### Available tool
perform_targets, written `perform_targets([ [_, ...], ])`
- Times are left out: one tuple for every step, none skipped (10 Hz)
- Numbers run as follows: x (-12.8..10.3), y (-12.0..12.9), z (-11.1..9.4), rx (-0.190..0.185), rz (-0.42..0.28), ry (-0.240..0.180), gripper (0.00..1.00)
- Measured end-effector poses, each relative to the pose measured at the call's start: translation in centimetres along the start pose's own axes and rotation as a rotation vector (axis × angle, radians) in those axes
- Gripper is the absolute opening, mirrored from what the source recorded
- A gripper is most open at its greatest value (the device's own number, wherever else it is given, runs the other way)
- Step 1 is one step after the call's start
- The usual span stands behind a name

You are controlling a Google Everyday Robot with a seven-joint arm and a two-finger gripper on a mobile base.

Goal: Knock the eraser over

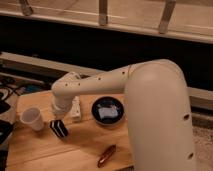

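Note:
The eraser (59,128) is a small black block with white stripes. It is held in my gripper above the wooden table (80,145), just right of the white paper cup (32,119). My gripper (58,114) hangs at the end of the white arm, closed on the eraser. The arm's wrist hides most of the gripper.
A slim white bottle-like object (76,109) stands just right of the gripper. A black bowl (107,110) with something pale in it sits further right. A reddish-brown oblong object (106,155) lies near the table's front edge. Cables lie at the left edge.

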Motion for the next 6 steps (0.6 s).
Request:
perform_targets([
  [-0.02,0.06,-0.01,-0.001,-0.002,0.001,0.2],
  [0.03,0.02,-0.01,-0.002,-0.003,0.003,0.2],
  [0.06,0.18,0.05,-0.006,-0.007,0.007,0.2],
  [0.15,0.35,0.16,-0.01,-0.013,0.01,0.2],
  [0.16,0.48,0.2,-0.011,-0.017,0.012,0.2],
  [0.22,0.5,0.24,-0.013,-0.021,0.014,0.2],
])
